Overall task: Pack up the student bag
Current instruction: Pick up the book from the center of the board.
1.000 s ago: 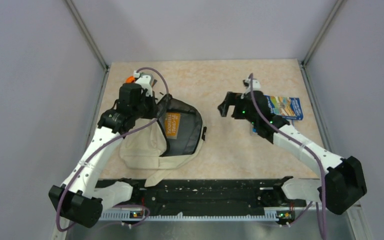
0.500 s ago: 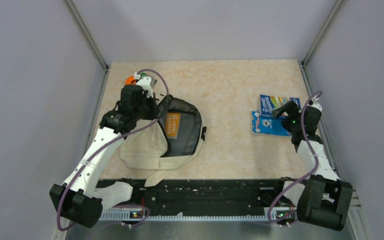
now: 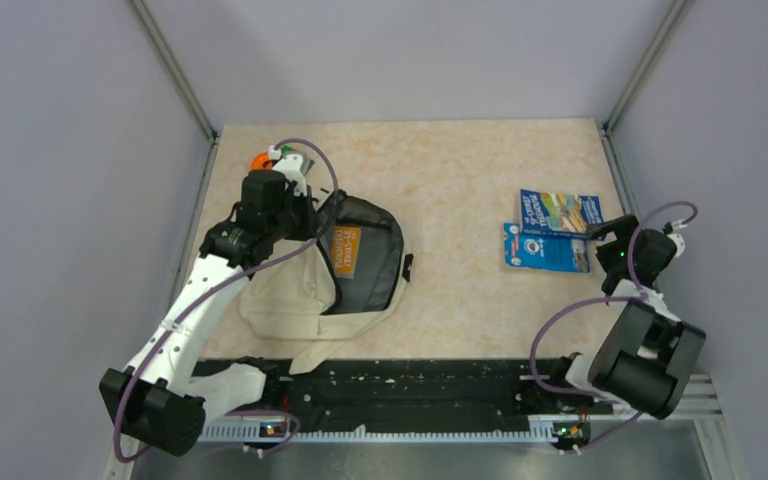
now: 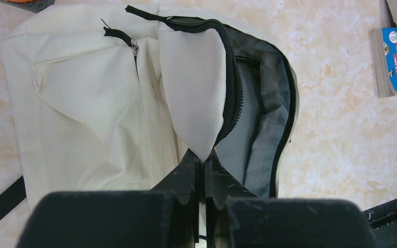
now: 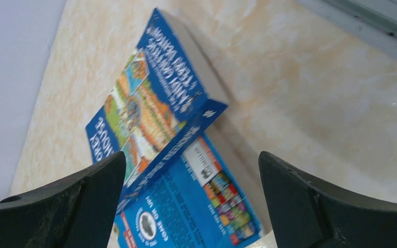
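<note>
The student bag [image 3: 290, 295] lies on the left part of the desk [image 3: 460, 170], and the edge of its flap [image 4: 196, 88] is pinched in the tightly closed left tool [image 4: 201, 163], so the dark inside is held open; if the thin fabric slides out of this pinch, the mouth can fall closed. The right tool [image 5: 188, 163] is spread wide and holds nothing, just above two blue books [image 5: 155, 98] that lie touching near the right side of the desk. As one book seems to rest partly on the other, both can be caught together, or one can be pushed aside, when the tool is lowered.
</note>
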Controlling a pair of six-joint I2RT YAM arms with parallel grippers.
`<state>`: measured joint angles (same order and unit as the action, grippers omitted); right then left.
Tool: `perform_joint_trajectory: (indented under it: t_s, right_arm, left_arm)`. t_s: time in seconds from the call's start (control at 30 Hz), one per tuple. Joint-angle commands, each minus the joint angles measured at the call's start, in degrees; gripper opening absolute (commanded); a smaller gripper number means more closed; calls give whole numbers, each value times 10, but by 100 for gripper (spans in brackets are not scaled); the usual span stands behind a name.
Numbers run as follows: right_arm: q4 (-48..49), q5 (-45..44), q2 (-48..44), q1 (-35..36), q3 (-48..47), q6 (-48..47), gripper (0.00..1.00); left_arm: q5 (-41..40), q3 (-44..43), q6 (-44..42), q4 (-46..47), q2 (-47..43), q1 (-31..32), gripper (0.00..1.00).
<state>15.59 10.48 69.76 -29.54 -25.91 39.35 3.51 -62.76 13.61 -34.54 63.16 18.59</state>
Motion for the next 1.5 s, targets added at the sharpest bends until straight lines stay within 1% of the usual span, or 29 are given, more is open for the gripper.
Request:
perform_joint_trajectory:
  t_s: [0.0, 0.07, 0.3, 0.4, 0.57, 0.67, 0.77, 0.93, 1.2, 1.33, 1.47]
  right_arm:
    - [96, 59, 83, -45, -25, 14, 97]
    - [88, 74, 118, -49, -46, 4, 97]
    - [146, 144, 199, -74, -73, 10, 97]
    - [164, 163, 237, -79, -92, 16, 94]
    - [197, 210, 299, -96, -127, 27, 82]
    - [182, 233, 326, -97, -162, 12, 78]
    - [173, 253, 352, -98, -188, 5, 76]
    - [155, 327, 404, -98, -233, -3, 72]
    - [162, 375, 450, -98, -262, 5, 66]
    - [169, 397, 470, -98, -281, 16, 59]
    - [198, 419, 476, -97, -282, 38, 47]
  left_arm:
    - [6, -3, 6, 37, -3, -1, 0]
    - [7, -3, 6, 37, -3, -1, 0]
    - [-3, -3, 5, 36, -7, -2, 0]
    - [-3, -3, 5, 36, -5, -1, 0]
    - [-10, -3, 4, 35, -7, -1, 0]
    - [-13, -3, 4, 35, -7, -1, 0]
    - [-13, -4, 3, 35, -6, -1, 0]
    - [-19, -4, 1, 34, -4, -1, 0]
    - [-23, -5, 0, 33, -1, -2, 0]
    - [-22, -5, 0, 33, 1, -1, 0]
    - [-27, -5, -1, 32, 0, -2, 0]
